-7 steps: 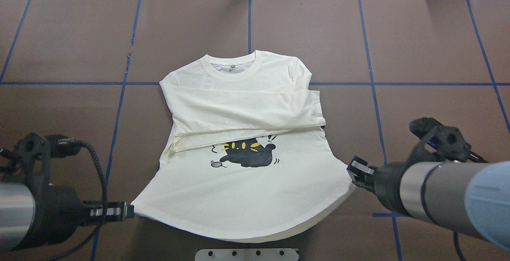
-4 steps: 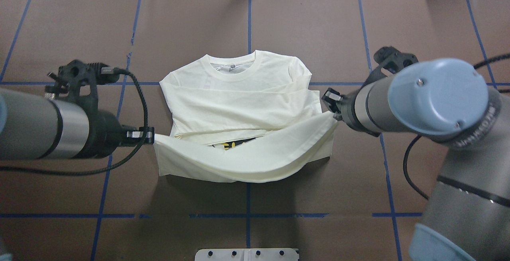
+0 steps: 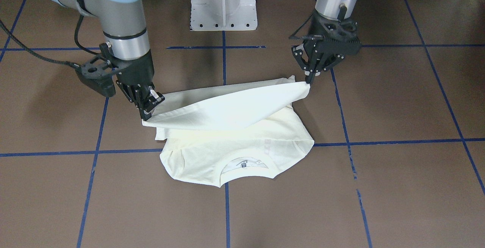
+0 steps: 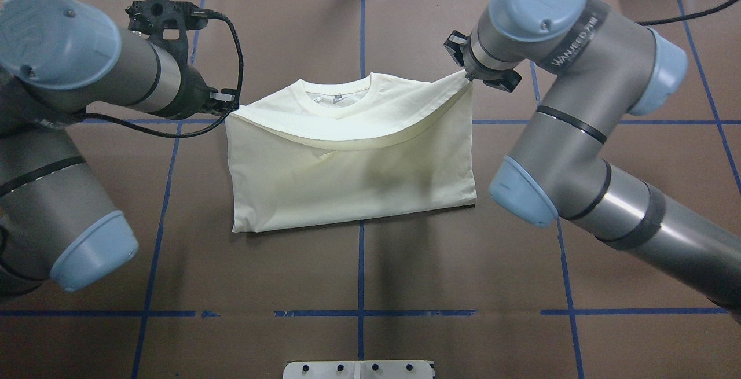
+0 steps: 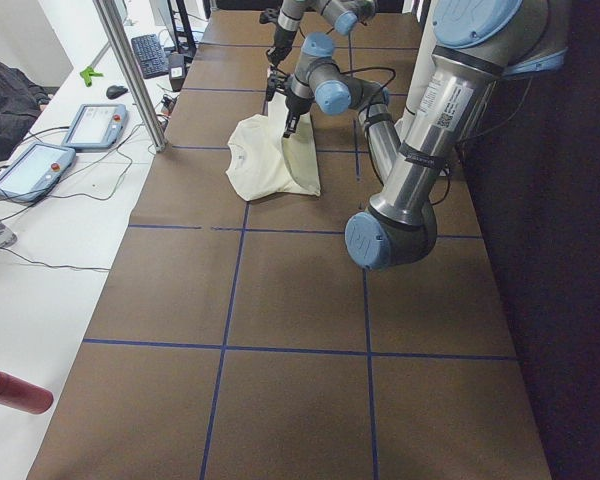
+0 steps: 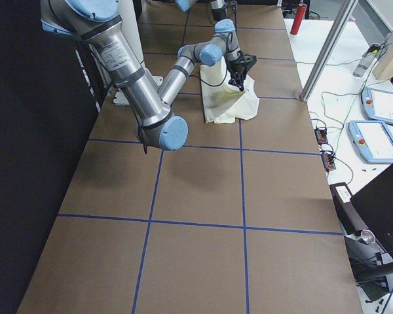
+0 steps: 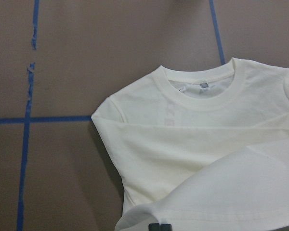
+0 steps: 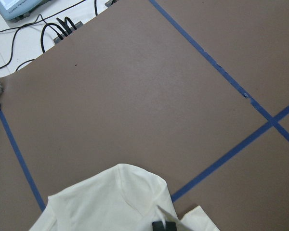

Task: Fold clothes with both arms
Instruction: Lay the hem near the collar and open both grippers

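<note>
The cream-white shirt (image 4: 353,176) lies about midway along the brown surface (image 4: 521,251), set somewhat toward the edge far from the robot. It is doubled over on itself. The fold line runs parallel to the robot's edge on the side nearer the robot, and the plain side is turned upward. The hem half is being brought back over the chest toward the collar (image 4: 338,98), which is left uncovered along with the shoulders at the far side of the garment.

The left gripper (image 3: 310,78) is closed onto one corner of the hem, with the cloth pinched between its fingertips high above the surface on the robot's left. The right gripper (image 3: 147,114) is closed in the same way onto the opposite hem corner, on the robot's right. Both corners are held well above the layers beneath. The hem edge between them sags in a shallow arc, so that it hangs in the air above the shirt in the middle and rises toward each gripper.

In the left wrist view the collar and one shoulder are seen flat on the surface, with the lifted hem edge across the lower right. Blue tape lines (image 4: 360,269) divide the surface into squares, and one crossing of them is covered by the shirt. A white pedestal base (image 3: 223,5) stands at the robot's edge.
</note>
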Robot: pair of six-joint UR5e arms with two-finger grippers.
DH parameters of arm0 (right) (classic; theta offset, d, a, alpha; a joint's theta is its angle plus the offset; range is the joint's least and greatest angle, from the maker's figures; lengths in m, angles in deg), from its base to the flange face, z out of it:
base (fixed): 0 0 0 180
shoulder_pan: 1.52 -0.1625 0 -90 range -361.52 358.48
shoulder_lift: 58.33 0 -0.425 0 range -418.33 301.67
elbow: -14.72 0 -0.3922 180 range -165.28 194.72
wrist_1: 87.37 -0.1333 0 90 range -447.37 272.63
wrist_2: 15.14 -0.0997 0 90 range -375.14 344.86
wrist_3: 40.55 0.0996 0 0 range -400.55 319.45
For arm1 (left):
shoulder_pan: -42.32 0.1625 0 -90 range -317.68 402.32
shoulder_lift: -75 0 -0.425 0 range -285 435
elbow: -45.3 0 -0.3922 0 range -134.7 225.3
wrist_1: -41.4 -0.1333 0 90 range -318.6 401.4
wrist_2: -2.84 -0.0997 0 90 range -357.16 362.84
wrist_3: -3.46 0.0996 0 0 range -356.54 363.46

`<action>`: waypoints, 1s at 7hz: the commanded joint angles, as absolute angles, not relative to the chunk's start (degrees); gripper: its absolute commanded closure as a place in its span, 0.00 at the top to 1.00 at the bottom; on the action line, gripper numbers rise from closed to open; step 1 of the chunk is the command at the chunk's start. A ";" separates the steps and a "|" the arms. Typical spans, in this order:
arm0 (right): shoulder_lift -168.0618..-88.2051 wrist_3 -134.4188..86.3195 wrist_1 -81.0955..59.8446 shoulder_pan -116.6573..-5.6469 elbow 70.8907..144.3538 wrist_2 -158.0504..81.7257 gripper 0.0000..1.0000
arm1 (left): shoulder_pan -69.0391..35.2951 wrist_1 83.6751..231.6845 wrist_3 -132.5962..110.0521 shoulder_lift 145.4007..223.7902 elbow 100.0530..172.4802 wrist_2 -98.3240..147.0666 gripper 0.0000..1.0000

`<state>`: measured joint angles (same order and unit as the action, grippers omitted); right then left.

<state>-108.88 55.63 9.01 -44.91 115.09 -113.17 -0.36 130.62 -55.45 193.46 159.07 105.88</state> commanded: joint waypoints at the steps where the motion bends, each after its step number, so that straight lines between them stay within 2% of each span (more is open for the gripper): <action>1: -105.08 55.07 -2.40 -45.29 100.20 -113.05 0.00 | -1.97 145.47 -53.85 194.27 143.11 105.76 0.00; 2: -105.08 54.90 -6.38 -45.29 96.23 -112.96 0.00 | -1.89 150.86 -53.85 195.05 137.12 105.58 0.00; 4: -105.52 53.32 -7.39 -44.33 94.00 -112.79 0.00 | -1.88 154.59 -53.32 196.90 130.14 102.96 0.00; 7: -106.49 53.32 -7.39 -43.62 93.99 -112.70 0.00 | -1.89 155.39 -52.35 196.82 129.85 102.95 0.00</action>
